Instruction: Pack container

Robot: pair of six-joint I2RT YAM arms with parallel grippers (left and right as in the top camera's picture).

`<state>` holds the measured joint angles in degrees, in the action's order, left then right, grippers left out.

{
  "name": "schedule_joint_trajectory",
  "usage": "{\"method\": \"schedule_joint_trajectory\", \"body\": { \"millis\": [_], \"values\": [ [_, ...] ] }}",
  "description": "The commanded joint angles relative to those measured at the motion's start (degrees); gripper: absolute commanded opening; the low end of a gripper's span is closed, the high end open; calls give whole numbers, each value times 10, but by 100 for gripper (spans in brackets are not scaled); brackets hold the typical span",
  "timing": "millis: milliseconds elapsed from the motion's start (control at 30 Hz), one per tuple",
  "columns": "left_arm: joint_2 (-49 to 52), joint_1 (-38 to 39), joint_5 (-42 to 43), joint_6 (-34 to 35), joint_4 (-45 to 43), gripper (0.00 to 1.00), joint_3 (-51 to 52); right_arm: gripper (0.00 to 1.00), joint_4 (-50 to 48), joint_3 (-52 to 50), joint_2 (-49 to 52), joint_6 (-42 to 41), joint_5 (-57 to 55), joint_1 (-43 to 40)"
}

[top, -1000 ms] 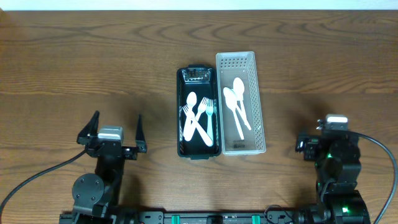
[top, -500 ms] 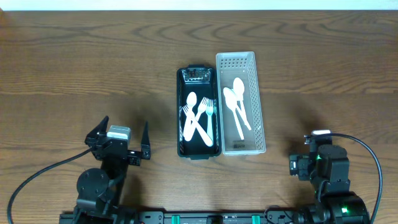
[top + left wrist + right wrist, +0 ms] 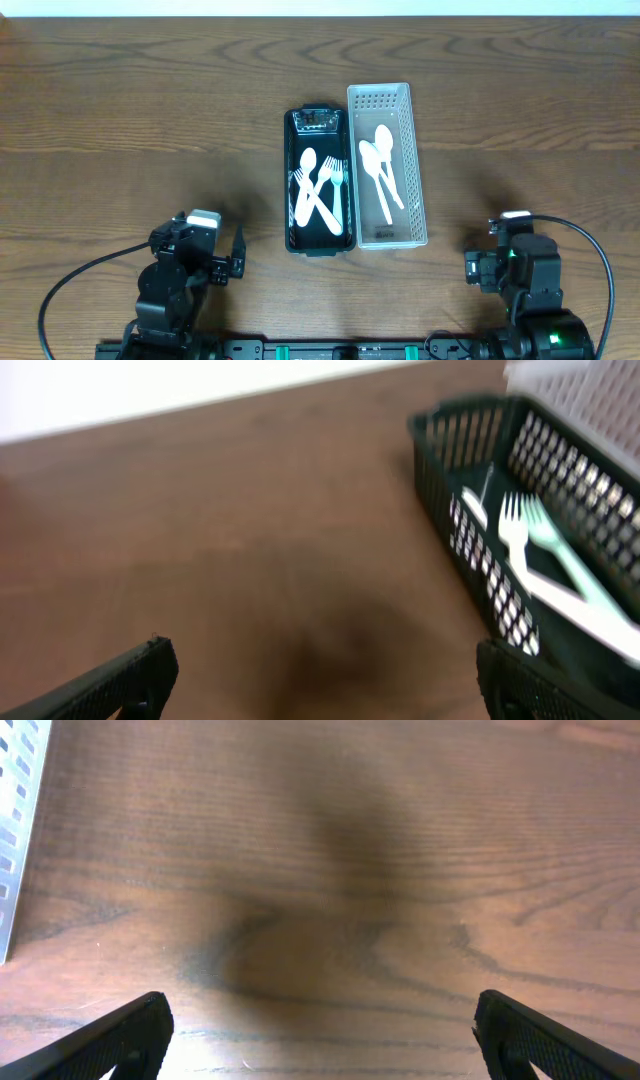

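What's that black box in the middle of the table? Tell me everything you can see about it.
The black basket is a long, narrow rectangular bin, plastic by its look, with slotted walls. It sits flat on the wooden table, one long side pressed against the white basket. Inside lies white cutlery, forks and at least one spoon, crossed over one another.

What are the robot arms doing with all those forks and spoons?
Right now neither arm is touching anything. The left end effector and the right end effector are both open and empty, low near the front edge of the table. The black basket has forks in it, and the white basket right beside it has spoons. I see no loose cutlery on the table, so the packing looks about finished.
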<state>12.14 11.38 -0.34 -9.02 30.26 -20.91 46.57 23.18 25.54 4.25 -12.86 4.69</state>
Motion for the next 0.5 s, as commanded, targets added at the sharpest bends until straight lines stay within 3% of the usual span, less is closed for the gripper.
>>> {"method": "schedule_joint_trajectory", "body": {
  "millis": [0,267,467],
  "values": [
    [-3,2,3,3,31,98,1,99,0,5,-50,5,-2,7],
    [-3,2,3,3,138,98,1,99,17,3,-247,-7,47,6],
    [-3,2,3,3,183,98,1,99,-213,-59,-251,1,63,15]
  ]
}}
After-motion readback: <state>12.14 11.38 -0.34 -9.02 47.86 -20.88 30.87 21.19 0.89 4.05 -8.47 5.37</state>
